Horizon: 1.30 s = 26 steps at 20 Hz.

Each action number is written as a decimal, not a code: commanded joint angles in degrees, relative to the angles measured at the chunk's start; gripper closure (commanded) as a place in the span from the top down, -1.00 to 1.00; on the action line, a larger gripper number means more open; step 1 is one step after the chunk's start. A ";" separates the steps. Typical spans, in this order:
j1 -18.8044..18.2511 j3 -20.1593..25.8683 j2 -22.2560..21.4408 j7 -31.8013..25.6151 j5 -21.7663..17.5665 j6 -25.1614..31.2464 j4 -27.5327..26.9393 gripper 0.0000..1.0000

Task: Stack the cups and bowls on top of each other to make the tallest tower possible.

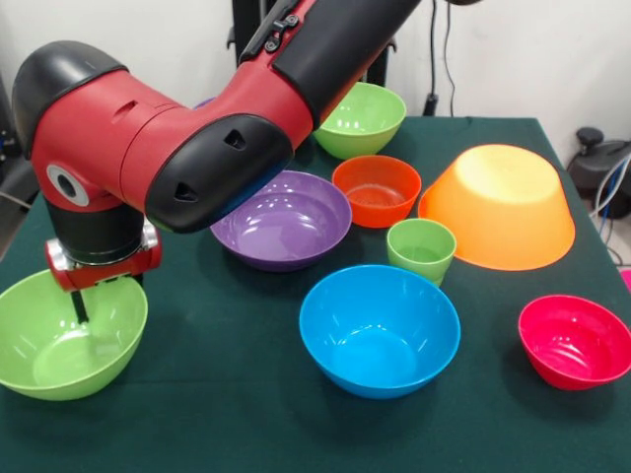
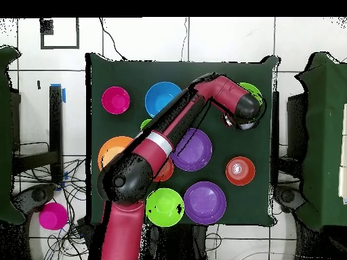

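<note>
My gripper [image 1: 94, 296] [image 2: 242, 122] hangs low over the far rim of a light-green bowl [image 1: 59, 340] [image 2: 254, 90] at the table's corner, reaching into it. A small green cup [image 1: 421, 249] [image 2: 145, 124] stands upright between a blue bowl [image 1: 380, 330] [image 2: 162, 98] and the big orange-yellow bowl [image 1: 503, 205] [image 2: 110, 150], which lies tilted with its base up. A purple bowl [image 1: 281, 219] [image 2: 195, 150], an orange-red bowl [image 1: 376, 189], a second green bowl [image 1: 360, 118] [image 2: 165, 206] and a pink-red bowl [image 1: 575, 340] [image 2: 116, 100] sit apart, all open side up.
The overhead view shows another purple bowl [image 2: 205, 201] and another orange-red bowl [image 2: 240, 170], both behind my arm in the front view. My arm [image 2: 169, 142] stretches diagonally over the table's middle. A pink object [image 2: 52, 217] lies on the floor, off the table.
</note>
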 commanded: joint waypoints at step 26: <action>7.33 5.33 -1.18 15.04 4.14 -2.17 4.19 -1.00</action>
